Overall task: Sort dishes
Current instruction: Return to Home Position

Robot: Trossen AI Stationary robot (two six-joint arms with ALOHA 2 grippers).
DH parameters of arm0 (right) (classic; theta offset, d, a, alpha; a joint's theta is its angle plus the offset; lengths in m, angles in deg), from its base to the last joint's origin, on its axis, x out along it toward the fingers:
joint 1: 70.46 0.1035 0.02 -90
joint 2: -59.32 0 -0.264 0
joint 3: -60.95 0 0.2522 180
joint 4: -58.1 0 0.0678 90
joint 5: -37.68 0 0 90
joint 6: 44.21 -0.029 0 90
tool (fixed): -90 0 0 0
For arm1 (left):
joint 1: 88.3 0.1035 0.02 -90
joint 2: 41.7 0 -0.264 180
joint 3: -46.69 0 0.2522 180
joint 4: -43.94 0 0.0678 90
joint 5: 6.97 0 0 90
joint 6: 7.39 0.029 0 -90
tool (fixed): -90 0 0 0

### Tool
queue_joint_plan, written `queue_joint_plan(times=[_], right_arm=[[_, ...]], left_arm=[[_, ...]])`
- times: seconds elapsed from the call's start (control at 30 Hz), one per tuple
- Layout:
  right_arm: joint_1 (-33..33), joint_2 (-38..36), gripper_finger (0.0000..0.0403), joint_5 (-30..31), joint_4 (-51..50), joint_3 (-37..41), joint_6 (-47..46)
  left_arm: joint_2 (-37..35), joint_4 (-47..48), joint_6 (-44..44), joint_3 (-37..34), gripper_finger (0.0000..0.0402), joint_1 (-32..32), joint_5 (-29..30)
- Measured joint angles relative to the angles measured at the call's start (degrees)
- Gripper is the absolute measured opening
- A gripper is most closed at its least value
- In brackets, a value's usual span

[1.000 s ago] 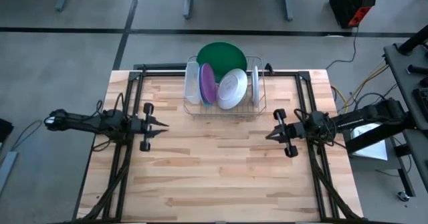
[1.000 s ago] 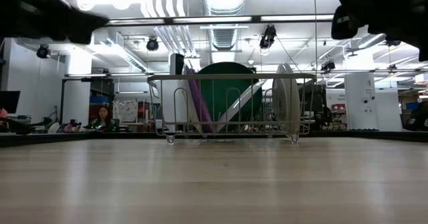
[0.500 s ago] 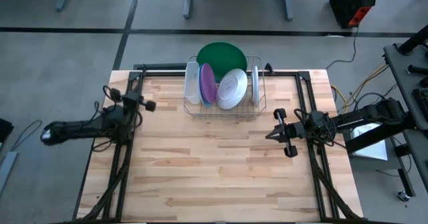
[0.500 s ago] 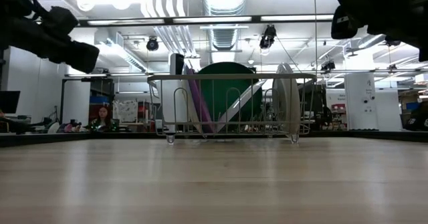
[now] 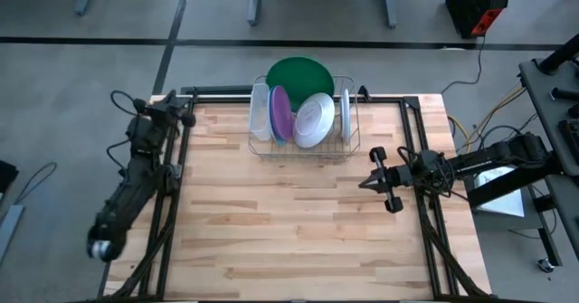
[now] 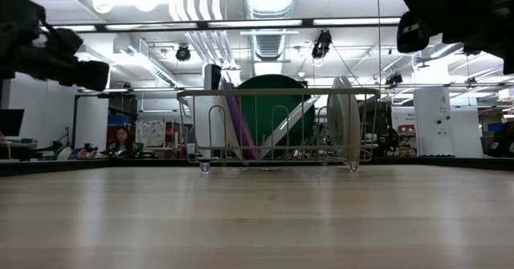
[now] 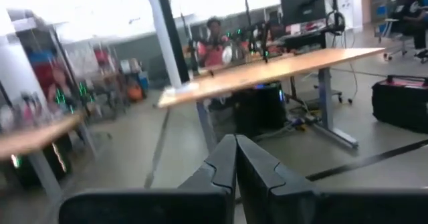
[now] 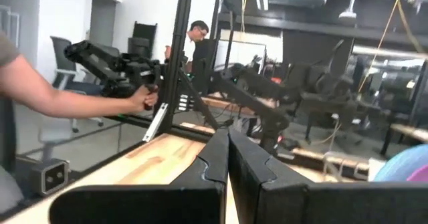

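The dishes stand on edge in a wire rack at the table's far middle: a large dark green plate at the back, a purple plate, a pale plate leaning away from it, and a thin white plate upright at the right. In the low view the green plate shows behind the rack wires. My left gripper is shut over the far left corner, far from the rack. My right gripper is shut above the table, near and right of the rack.
A clear plastic tub stands in the rack's left end. In the right wrist view a person's hand is on another arm. Black frame rails run along both table sides. Bare wood lies in front of the rack.
My left gripper has swung from the table's left middle, where it pointed toward the centre, away to the far left corner, and now points past the far edge. It stays shut. The dishes and rack have not moved.
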Motion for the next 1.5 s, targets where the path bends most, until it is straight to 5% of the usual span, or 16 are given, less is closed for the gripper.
queue_joint_plan(times=[0.2,0.43,0.73,1.5], right_arm=[[0.0,0.0,0.0000,0.0,-0.5,0.0,-4.6],[0.0,0.0,0.0000,0.0,-1.0,0.0,-5.7],[0.0,0.0,0.0000,0.0,-1.0,0.0,-5.6],[0.0,0.0,0.0000,0.0,-1.0,0.0,-5.6]], left_arm=[[3.5,-1.6,-5.4,0.0,0.0000,11.4,-12.6],[3.5,-1.4,-9.7,0.0,0.0000,11.0,-13.5],[3.9,-0.5,-33.2,0.0,0.0000,11.0,-13.5],[4.0,-0.5,-33.2,0.0,0.0000,11.0,-13.4]])
